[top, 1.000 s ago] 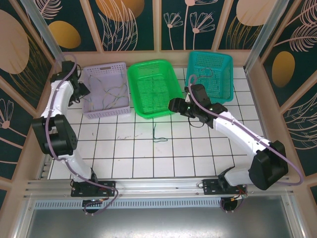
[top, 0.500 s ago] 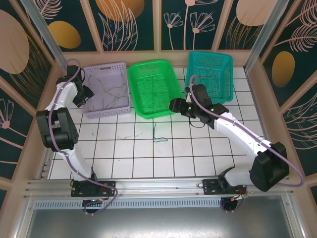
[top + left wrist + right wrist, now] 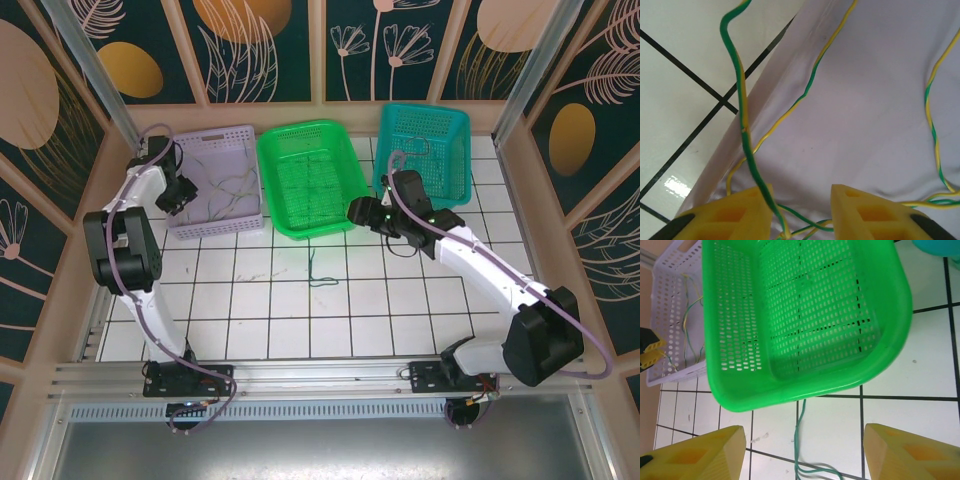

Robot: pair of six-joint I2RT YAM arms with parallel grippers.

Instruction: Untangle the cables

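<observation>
Several thin green-and-yellow cables [image 3: 228, 186] lie tangled in the lilac basket [image 3: 205, 226]. My left gripper [image 3: 183, 196] is at that basket's left side. In the left wrist view it [image 3: 802, 212] is open and close over the pale basket floor. A green-yellow cable [image 3: 742, 110] runs down past the left fingertip [image 3: 737, 212], and more strands cross the gap low down. One green cable [image 3: 318, 268] lies loose on the tiles in front of the green basket [image 3: 350, 165]. My right gripper [image 3: 358, 212] hangs open above that basket's near corner, with the green cable [image 3: 801, 440] on the floor between its fingertips [image 3: 805, 452].
The green basket [image 3: 890, 315] looks empty inside. A teal basket [image 3: 455, 130] stands at the back right, behind the right arm. The white tiled floor [image 3: 260, 310] spreads in front of the baskets. Side walls close in left and right.
My left arm has swung right, bringing its gripper from outside the lilac basket to its left edge. The right gripper has shifted slightly to the right.
</observation>
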